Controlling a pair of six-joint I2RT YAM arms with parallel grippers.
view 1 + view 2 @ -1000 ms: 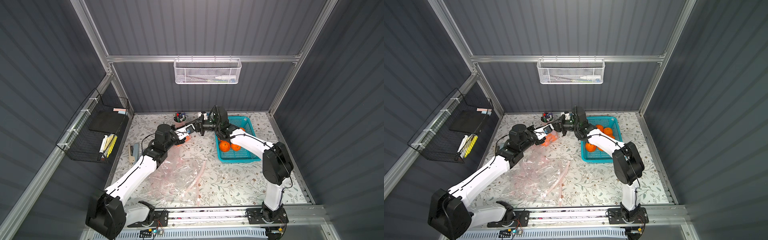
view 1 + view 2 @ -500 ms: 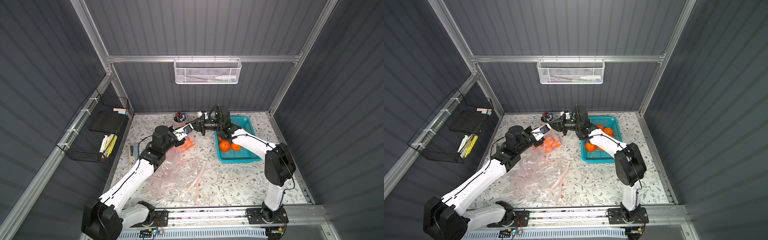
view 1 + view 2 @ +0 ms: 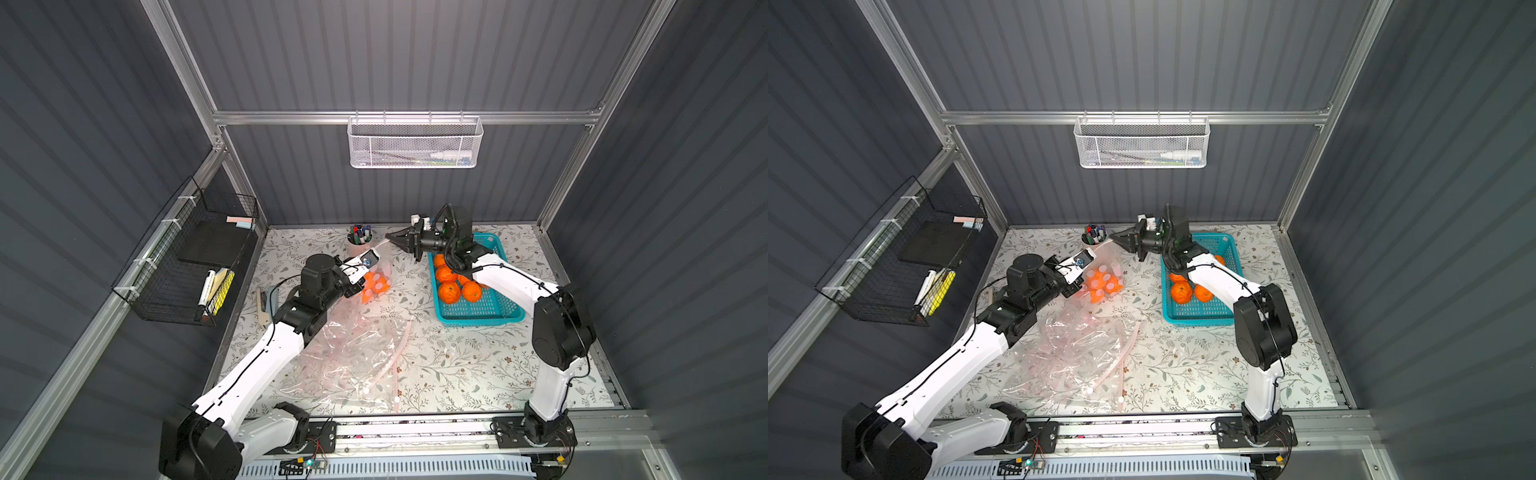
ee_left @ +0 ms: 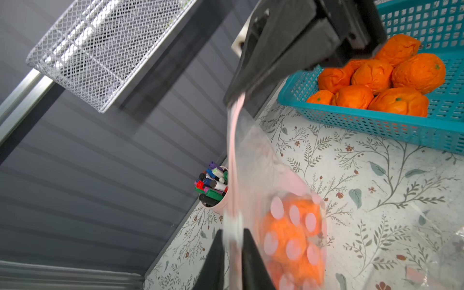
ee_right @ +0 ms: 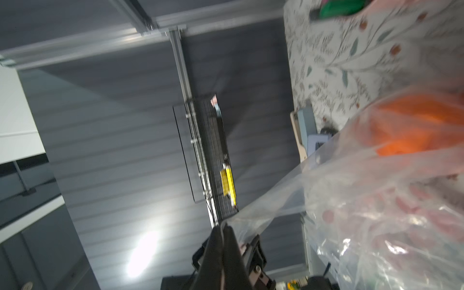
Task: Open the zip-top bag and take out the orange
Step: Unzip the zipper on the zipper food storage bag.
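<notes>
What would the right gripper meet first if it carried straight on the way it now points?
The right gripper pinches the zip-top bag; beyond that, its line seems to pass over the marker cup and reach the black wire basket, though depth is unclear.

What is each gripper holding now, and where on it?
Both hold the bag by its pink zip strip: right gripper pinches its end, left gripper grips it further along.

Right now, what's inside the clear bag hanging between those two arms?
Through the clear bag, orange fruit shows, bunched at its lower end. The bag's pink dots and folds cover parts of it, so the count, and anything behind, cannot be seen.
</notes>
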